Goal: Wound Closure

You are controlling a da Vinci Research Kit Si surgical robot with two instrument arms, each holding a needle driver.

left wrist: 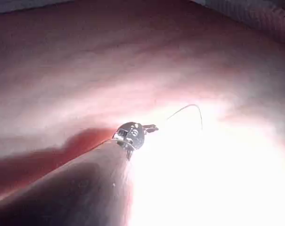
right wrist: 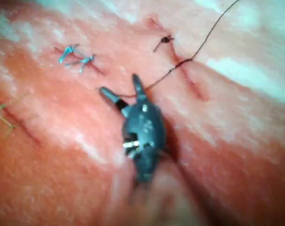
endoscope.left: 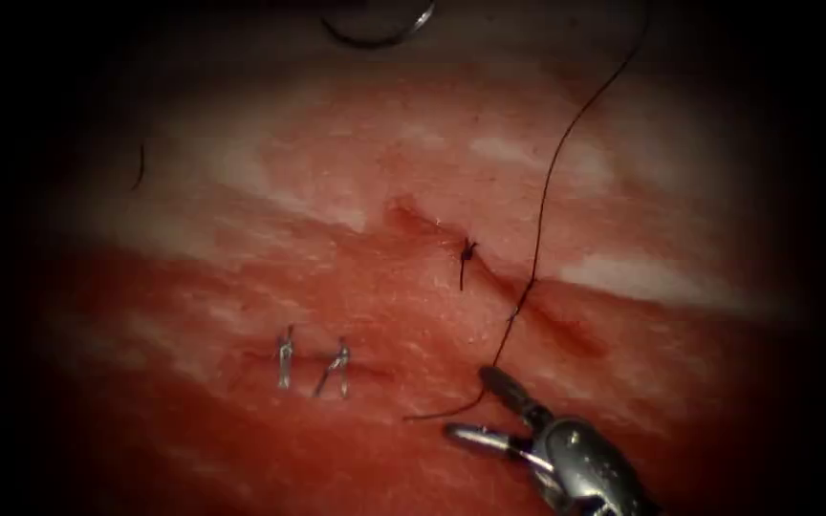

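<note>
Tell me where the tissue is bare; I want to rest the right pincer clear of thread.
Bare: tissue left of the two pale stitches, and the stretch between them and the knotted stitch. Crowded: along the cut, where thread runs down to the open, empty right pincer.

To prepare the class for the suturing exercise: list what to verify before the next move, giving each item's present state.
1. Right claw open, holding nothing: ok.
2. Thread crosses the cut, with its loose end lying beside the right claw: ok.
3. Knot sits on the cut: ok.
4. Needle located: cannot tell; the curved metal arc beyond the tissue may be it.
5. Needle out of the tissue: cannot tell.
6. Left tool, what it holds: cannot tell.
</note>
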